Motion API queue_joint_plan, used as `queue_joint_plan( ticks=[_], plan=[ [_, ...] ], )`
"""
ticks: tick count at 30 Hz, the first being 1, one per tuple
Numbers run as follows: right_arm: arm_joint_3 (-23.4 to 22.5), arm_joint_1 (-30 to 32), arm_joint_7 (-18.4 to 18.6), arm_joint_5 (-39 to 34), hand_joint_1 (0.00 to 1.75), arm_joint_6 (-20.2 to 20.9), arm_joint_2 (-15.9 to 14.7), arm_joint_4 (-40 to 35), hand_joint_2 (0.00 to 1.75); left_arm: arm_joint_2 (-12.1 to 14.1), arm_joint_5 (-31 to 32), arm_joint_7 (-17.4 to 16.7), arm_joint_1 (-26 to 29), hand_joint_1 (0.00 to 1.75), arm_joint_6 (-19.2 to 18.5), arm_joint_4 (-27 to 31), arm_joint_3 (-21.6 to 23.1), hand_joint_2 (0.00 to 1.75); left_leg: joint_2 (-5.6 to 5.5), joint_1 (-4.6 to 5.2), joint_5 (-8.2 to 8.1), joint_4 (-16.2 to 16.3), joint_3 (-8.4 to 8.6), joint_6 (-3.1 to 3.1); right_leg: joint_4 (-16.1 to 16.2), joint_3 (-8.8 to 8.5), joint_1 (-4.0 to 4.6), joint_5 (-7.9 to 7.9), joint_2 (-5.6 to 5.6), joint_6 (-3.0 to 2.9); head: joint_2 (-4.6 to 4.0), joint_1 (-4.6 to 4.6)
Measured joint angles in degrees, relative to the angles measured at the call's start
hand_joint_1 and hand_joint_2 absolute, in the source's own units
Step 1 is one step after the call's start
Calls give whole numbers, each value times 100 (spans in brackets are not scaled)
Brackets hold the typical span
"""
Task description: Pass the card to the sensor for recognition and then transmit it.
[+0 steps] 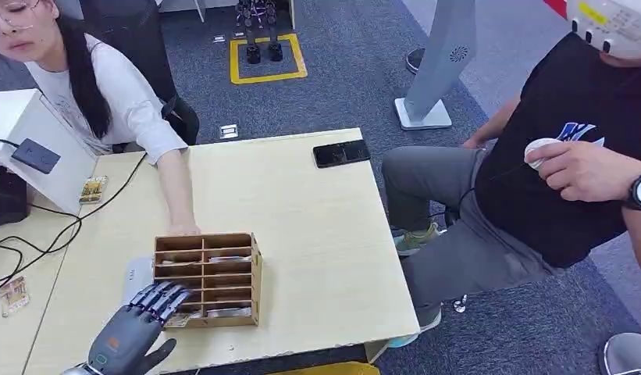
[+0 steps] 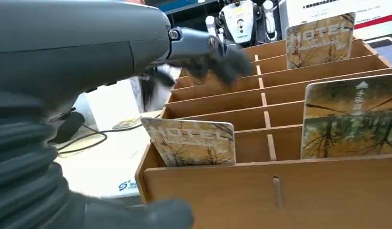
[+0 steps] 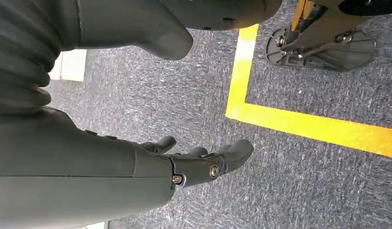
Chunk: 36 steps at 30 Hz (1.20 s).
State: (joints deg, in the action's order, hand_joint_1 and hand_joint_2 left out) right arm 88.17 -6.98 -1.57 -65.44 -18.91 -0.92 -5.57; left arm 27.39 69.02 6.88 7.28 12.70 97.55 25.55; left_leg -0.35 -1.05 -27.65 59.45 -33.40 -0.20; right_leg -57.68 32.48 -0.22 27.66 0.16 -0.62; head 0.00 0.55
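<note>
A wooden slotted card rack (image 1: 208,277) stands near the table's front edge. Several cards printed with a motel design stand in its slots: one (image 2: 191,141) in the nearest row, a larger-looking one (image 2: 349,119) beside it, another (image 2: 320,38) at the far end. My left hand (image 1: 137,328) hovers at the rack's front left corner, its fingers (image 2: 217,52) stretched out above the slots and holding nothing. A white box carrying a black card sensor (image 1: 36,155) sits at the table's far left. My right hand (image 3: 203,162) hangs over the carpet, fingers apart and empty.
A person seated at the back left rests a hand (image 1: 180,226) on the table by the rack's far side. Loose cards (image 1: 93,189) (image 1: 12,295) and cables lie on the left. A black phone (image 1: 341,153) lies far right. Another person (image 1: 551,172) sits right of the table.
</note>
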Motion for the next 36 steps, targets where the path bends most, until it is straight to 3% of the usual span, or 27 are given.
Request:
queue_joint_plan(
  ticks=[36],
  plan=[
    [0,1,2,107,0,-57,0,2,175,-50,142,-72,-11,175,98,-15,-114,175,0,0,0,0,1,0,0,-1,0,0,1,0,0,0]
  ],
)
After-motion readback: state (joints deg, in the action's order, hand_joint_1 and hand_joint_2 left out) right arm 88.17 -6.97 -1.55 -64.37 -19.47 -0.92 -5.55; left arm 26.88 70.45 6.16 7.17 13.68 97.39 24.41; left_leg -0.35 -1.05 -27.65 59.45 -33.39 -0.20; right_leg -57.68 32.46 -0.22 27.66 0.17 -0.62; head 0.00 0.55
